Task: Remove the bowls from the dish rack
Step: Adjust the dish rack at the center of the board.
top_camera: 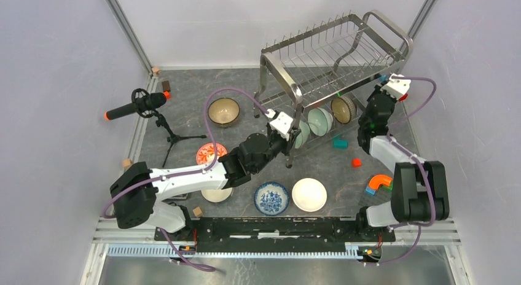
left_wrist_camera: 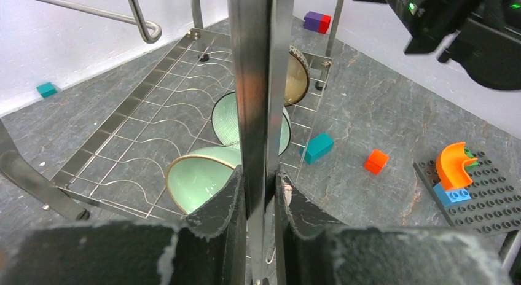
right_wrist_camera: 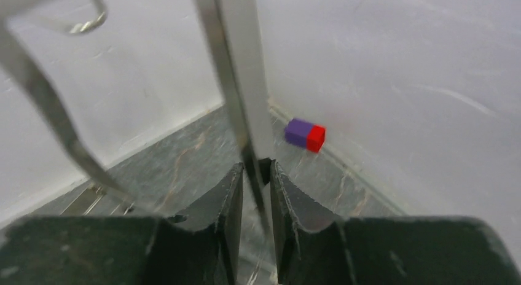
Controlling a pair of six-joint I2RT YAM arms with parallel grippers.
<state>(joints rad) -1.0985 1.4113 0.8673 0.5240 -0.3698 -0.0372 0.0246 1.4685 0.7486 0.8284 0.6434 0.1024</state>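
The chrome dish rack [top_camera: 335,58] stands at the back right. Its lower tier holds three bowls on edge: a pale green bowl [top_camera: 302,133] [left_wrist_camera: 199,177], a second pale green bowl [top_camera: 320,120] [left_wrist_camera: 228,120] and a tan bowl [top_camera: 343,109] [left_wrist_camera: 296,77]. My left gripper [top_camera: 293,130] [left_wrist_camera: 259,174] is shut on the rack's front leg [left_wrist_camera: 252,82]. My right gripper [top_camera: 391,81] [right_wrist_camera: 256,168] is shut on the rack's right front leg. On the table lie a tan bowl [top_camera: 223,111], a red patterned bowl [top_camera: 211,153], a blue-and-white bowl [top_camera: 271,198], a white bowl [top_camera: 309,195], and another white bowl [top_camera: 216,195] partly under my left arm.
A microphone on a tripod [top_camera: 138,105] stands at the left. A teal block [top_camera: 340,142], a red block [top_camera: 356,163] and an orange curved piece on a dark baseplate [top_camera: 379,182] lie right of the rack. A purple-and-red block [right_wrist_camera: 305,134] sits by the right wall.
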